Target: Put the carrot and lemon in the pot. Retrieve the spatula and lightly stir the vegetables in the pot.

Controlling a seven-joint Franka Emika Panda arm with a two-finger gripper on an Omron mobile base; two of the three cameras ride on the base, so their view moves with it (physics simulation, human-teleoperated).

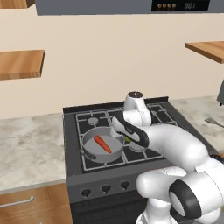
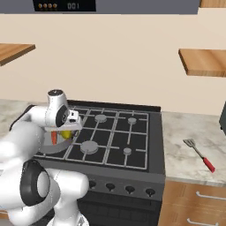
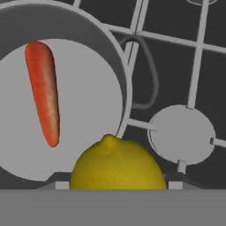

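Two-finger gripper [image 3: 115,187] clamped on the small yellow oval lemon [image 3: 116,164], held above the rim of the shallow round grey metal pot [image 1: 89,151]. Orange-red tapered carrot [image 1: 103,144] lying inside. From the right base view, red-handled metal spatula [image 2: 199,155] on the counter, well apart.

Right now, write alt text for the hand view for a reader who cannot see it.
A yellow lemon sits close at the bottom centre, at the gripper, level with the rim of a round grey pot. An orange carrot lies on the pot's floor at left. Dark stove grates and a round burner cap lie to the right.
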